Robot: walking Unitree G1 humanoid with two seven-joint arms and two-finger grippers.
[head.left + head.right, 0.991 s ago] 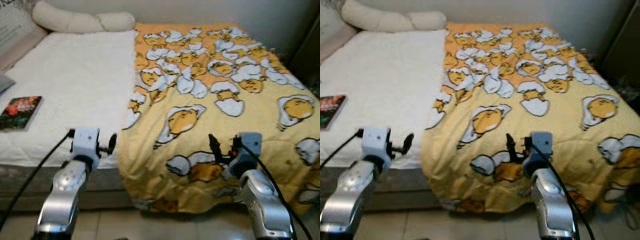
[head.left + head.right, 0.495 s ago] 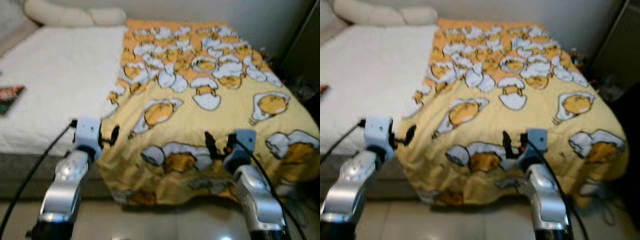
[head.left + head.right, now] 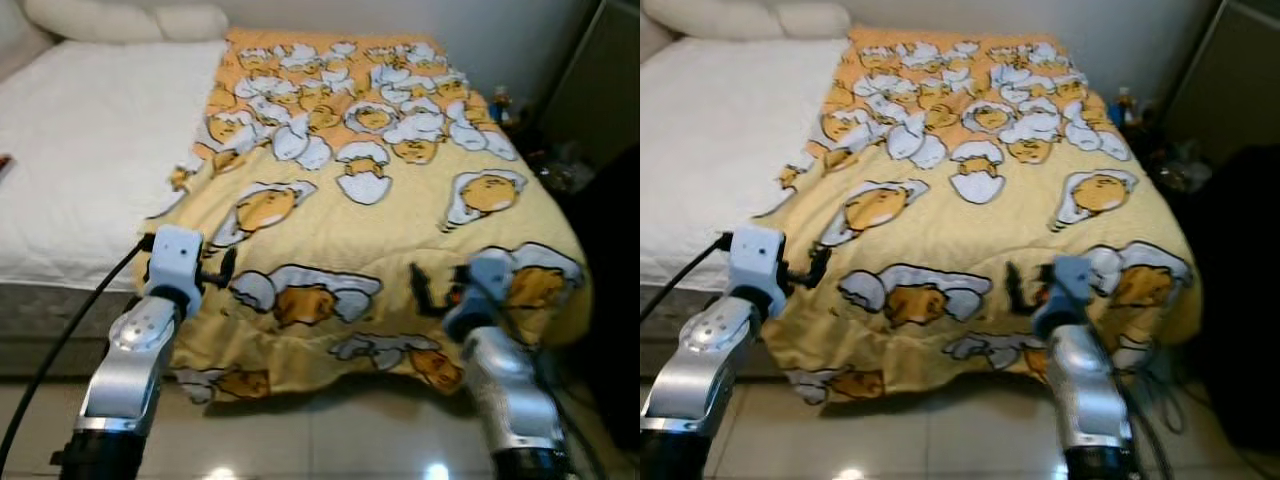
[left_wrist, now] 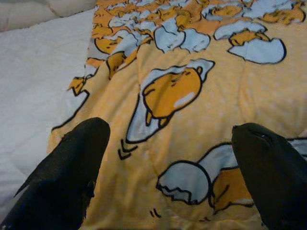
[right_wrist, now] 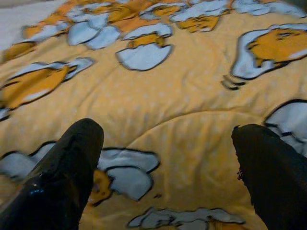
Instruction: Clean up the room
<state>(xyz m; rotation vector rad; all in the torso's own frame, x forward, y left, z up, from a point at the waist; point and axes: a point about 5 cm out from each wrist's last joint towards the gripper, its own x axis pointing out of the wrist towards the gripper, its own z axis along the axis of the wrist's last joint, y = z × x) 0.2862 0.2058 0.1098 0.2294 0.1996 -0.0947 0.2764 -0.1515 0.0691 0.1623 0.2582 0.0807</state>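
The yellow blanket (image 3: 370, 200) with egg pictures lies spread over the right half of the bed (image 3: 90, 140), and its near edge hangs down over the foot of the bed toward the floor (image 3: 330, 440). Its long way runs from the robot up to the pillows (image 3: 120, 18) at the far end. The left half of the bed is bare white sheet. The blanket is right in front of both arms and a little lower than them. The left end effector (image 3: 222, 275) is held up over the blanket's near left corner, and its two black fingers (image 4: 72, 167) are wide apart with nothing in them. The right end effector (image 3: 425, 290) is held up over the near right part of the blanket, also wide open and empty. Both are about as close to the hanging edge, so I think each arm could reach down and forward to grab its own side. Beside the bed on the right stands a dark cabinet (image 3: 590, 90) with small things near it.
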